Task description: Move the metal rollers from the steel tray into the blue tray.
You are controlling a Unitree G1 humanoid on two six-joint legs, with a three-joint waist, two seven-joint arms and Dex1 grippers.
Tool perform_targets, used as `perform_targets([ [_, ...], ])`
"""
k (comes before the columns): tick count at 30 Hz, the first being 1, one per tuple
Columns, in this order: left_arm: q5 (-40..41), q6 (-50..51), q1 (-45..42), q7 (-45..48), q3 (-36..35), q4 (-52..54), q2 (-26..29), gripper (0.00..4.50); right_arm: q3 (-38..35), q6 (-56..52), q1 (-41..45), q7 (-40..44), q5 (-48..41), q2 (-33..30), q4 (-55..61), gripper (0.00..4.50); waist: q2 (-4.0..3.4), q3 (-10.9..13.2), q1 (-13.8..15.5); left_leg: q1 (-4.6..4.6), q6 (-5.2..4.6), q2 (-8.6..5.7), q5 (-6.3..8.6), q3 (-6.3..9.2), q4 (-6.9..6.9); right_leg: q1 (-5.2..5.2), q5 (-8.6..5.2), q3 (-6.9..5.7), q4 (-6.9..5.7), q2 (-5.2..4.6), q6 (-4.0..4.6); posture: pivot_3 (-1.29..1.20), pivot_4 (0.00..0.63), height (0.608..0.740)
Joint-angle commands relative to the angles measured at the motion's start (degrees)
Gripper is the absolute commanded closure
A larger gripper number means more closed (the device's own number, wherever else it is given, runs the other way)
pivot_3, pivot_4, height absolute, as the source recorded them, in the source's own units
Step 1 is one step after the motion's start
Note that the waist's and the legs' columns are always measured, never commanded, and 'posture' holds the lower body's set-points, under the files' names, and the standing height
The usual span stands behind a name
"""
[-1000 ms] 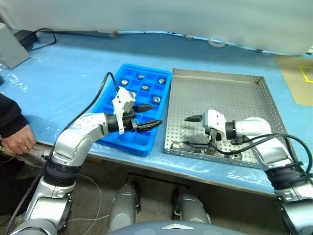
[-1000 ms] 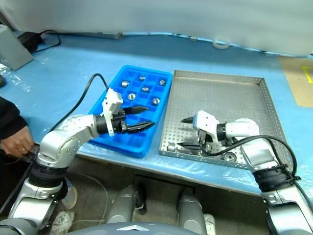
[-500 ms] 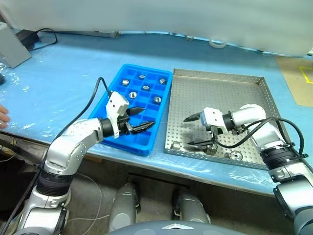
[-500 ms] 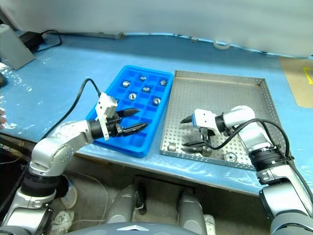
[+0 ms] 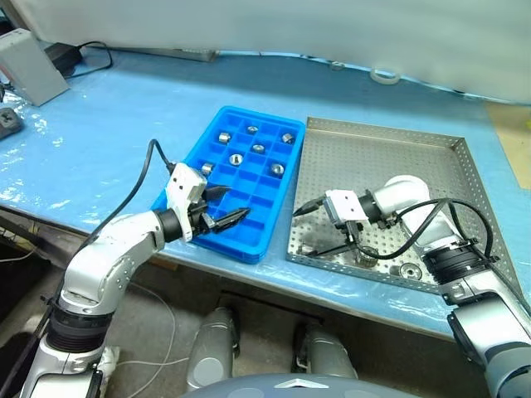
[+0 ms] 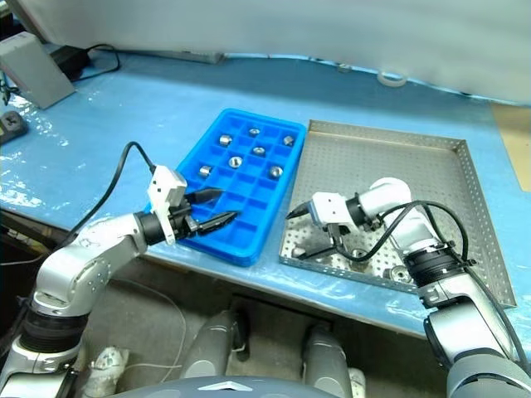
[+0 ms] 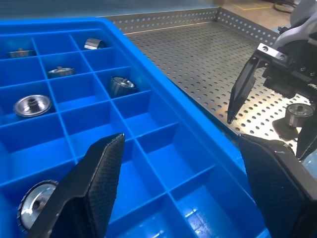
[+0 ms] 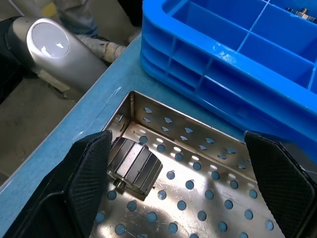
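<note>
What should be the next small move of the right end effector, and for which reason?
Probably lower the right end effector and shut it on the metal roller in the near corner of the steel tray. Its fingers stand open with that roller between them, nearer one finger, and it holds nothing yet.

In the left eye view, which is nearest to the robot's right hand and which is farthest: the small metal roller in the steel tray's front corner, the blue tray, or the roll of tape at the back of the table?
From the right hand:
1. Metal roller, in the steel tray's front corner, just below the open fingers.
2. Blue tray, beside the steel tray, toward the left hand.
3. Roll of tape, far back on the table.
</note>
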State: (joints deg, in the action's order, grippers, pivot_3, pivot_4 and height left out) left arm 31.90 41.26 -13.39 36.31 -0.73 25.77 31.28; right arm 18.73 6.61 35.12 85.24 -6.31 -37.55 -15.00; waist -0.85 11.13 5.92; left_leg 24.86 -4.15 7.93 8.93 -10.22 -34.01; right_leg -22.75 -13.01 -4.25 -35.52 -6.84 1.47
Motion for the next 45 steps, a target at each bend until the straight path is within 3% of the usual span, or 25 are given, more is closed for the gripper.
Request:
perform_targets([
  [1,2.0,1.3,1.9,-0.6,-3.6,4.3,1.5,0.64,1.8,2.4,0.4,2.6,0.3,1.3,-1.7,0.00,0.01,0.0,0.1,0.03,-0.01,0.00,0.01,0.01,0.00,-0.02,-0.02,-0.02,0.01,0.00,0.03,0.24,0.150,0.740],
  [8,5.5,3.1,6.8,-1.1,-8.1,9.9,3.9,0.64,-0.8,0.1,3.7,3.8,-1.1,-0.1,-4.5,0.00,0.01,0.0,0.2,0.14,-0.01,0.00,0.01,0.03,-0.03,-0.11,-0.03,-0.06,-0.04,0.00,0.05,0.24,0.150,0.740],
  [12,6.2,3.0,7.7,-1.1,-8.8,10.4,4.5,0.64,-1.3,2.5,4.7,0.5,0.9,-0.3,-6.3,0.00,0.01,0.0,1.1,0.07,0.01,0.00,0.00,0.03,-0.05,-0.03,-0.02,-0.04,-0.05,0.00,0.07,0.22,0.150,0.740],
  [20,6.5,2.7,4.8,0.0,-7.4,7.7,4.5,0.64,-1.3,-2.2,-3.2,-1.5,-1.2,-0.4,5.4,0.00,0.02,0.0,1.3,0.14,0.02,-0.01,-0.01,0.01,-0.03,-0.10,-0.01,0.00,-0.02,0.02,0.07,0.17,0.150,0.740],
  [31,5.6,2.8,0.3,0.4,-5.0,4.6,4.3,0.64,-3.7,4.0,-1.3,-6.6,1.7,-0.9,-4.0,0.00,0.02,0.0,1.2,0.03,0.05,0.02,-0.02,0.01,-0.03,-0.01,-0.01,0.01,-0.05,0.04,0.07,0.13,0.150,0.740],
  [38,5.1,2.5,-1.8,0.2,-3.4,3.0,3.4,0.64,-5.3,-0.2,-4.3,-6.9,0.5,-3.7,-2.0,0.00,0.02,0.0,1.1,0.00,0.05,0.02,-0.03,0.00,-0.04,0.02,-0.01,0.02,-0.05,0.04,0.07,0.10,0.150,0.740],
  [45,3.9,1.2,-3.5,1.1,-1.6,1.1,2.6,0.64,-6.9,-6.4,-8.8,-11.4,-0.3,-2.5,0.6,0.00,0.02,0.0,0.1,0.05,0.04,0.02,-0.03,0.00,-0.04,-0.03,-0.01,0.01,-0.04,0.05,0.07,0.07,0.150,0.740],
])
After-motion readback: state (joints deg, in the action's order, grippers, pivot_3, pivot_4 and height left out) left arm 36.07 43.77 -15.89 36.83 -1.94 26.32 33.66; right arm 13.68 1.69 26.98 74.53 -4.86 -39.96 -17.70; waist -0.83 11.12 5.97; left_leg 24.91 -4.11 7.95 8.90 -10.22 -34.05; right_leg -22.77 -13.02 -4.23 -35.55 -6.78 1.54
